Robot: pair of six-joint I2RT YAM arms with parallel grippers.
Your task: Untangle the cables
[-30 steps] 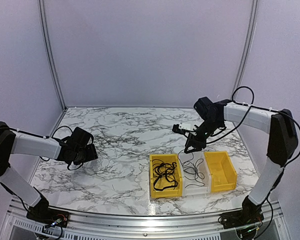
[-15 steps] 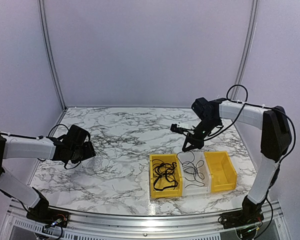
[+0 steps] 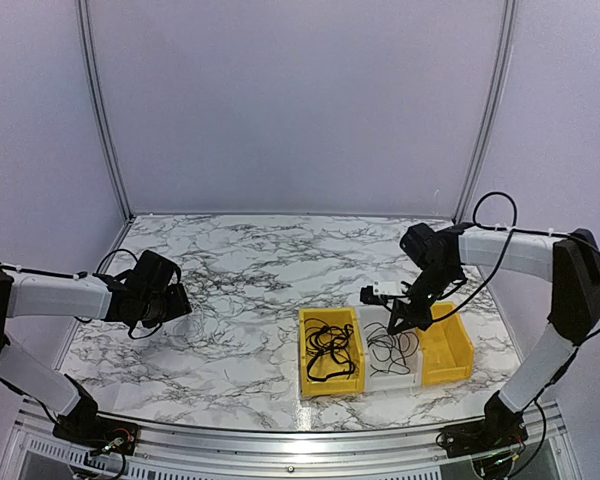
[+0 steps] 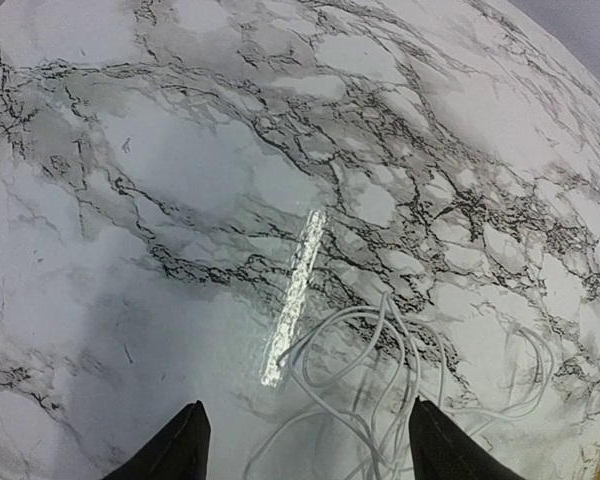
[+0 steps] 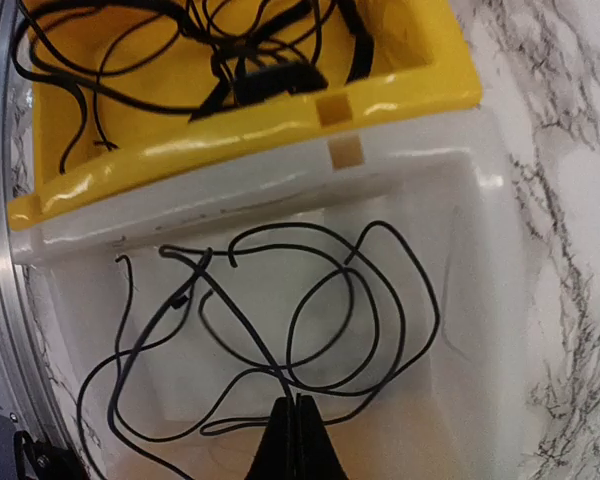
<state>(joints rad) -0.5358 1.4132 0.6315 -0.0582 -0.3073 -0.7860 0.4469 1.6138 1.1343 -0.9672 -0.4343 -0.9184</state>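
A loose white cable (image 4: 380, 340) lies looped on the marble table, and my left gripper (image 4: 308, 405) hangs open just above it, one finger on each side; from above the left gripper (image 3: 175, 300) is at the table's left. A thin black cable (image 5: 436, 313) coils in the white bin (image 5: 480, 200). My right gripper (image 5: 295, 398) is shut low over that bin, and one strand runs straight into its tips. In the top view the right gripper (image 3: 398, 325) sits at the white bin's right edge. A tangle of black cables (image 3: 328, 350) fills the left yellow bin (image 3: 303, 352).
Three bins stand side by side near the front: yellow, white (image 3: 390, 380), and a second yellow bin (image 3: 445, 345) with nothing in it that I can see. The marble table (image 3: 250, 260) ends at a metal rail in front.
The right gripper closed and moved right and down, from above the white bin's far end to its right edge. The left arm drew back slightly, then held still, jaws open.
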